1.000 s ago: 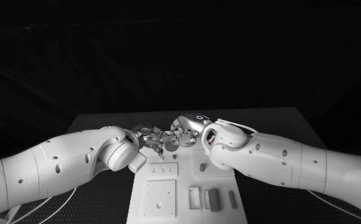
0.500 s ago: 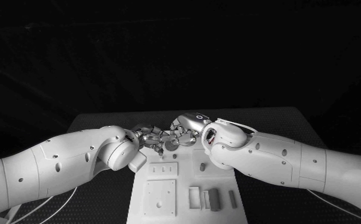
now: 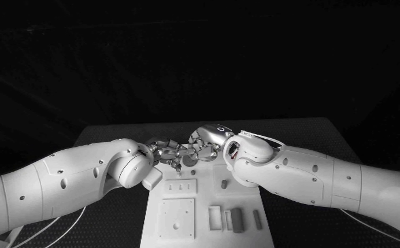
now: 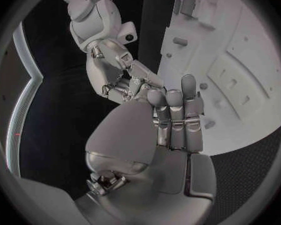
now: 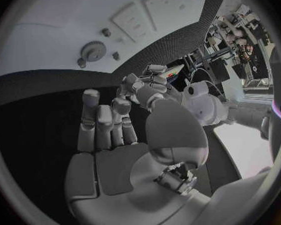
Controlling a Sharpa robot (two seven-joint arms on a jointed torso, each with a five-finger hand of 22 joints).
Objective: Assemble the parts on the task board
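Observation:
The white task board (image 3: pixel 204 204) lies in the middle of the table, its near half bare of arms. Both hands meet over its far end. My left hand (image 3: pixel 167 153) and my right hand (image 3: pixel 205 143) have their fingertips bunched against each other there. In the left wrist view my left hand (image 4: pixel 173 121) has its fingers side by side, and the right hand (image 4: pixel 122 77) curls towards them. The right wrist view has my right hand (image 5: pixel 106 122) and the left hand's fingers (image 5: pixel 143 82) beyond its thumb. Whether a part sits between the fingers is hidden.
On the task board (image 5: pixel 65 20) lie a gear (image 5: pixel 92 50), small pegs (image 5: pixel 106 32) and two flat plates (image 3: pixel 177 218). Grey bars (image 3: pixel 237 221) lie at its near right, and a short peg (image 3: pixel 223 184) stands mid-board. Black table surrounds the board.

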